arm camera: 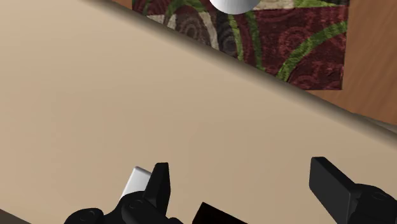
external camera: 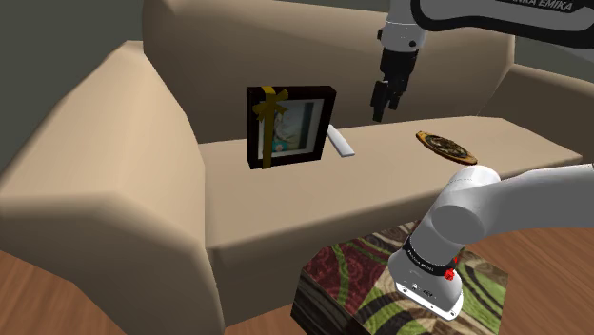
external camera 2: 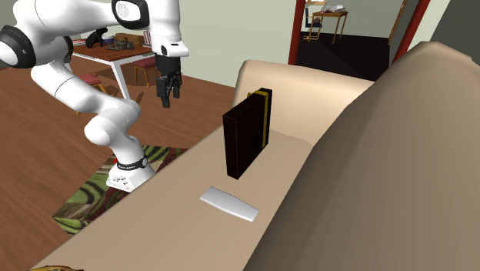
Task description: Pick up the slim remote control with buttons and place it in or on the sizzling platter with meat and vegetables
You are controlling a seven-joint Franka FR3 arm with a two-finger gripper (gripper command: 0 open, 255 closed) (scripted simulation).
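Likely living room: sofa, wooden floor

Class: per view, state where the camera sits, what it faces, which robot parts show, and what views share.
Shoulder view: beside the white arm, facing the beige sofa seat; arm, black gripper.
Second exterior view: over the sofa's backrest, facing the arm.
Wrist view: on the hand, looking down at the seat; open fingers.
Shared: slim white remote, black gold-ribboned box.

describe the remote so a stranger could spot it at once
On the beige sofa's seat a black box with a gold ribbon stands upright. The remote lies flat beside it, on the shoulder view's right. It is a slim pale bar, unlike the dark oval platter farther right.
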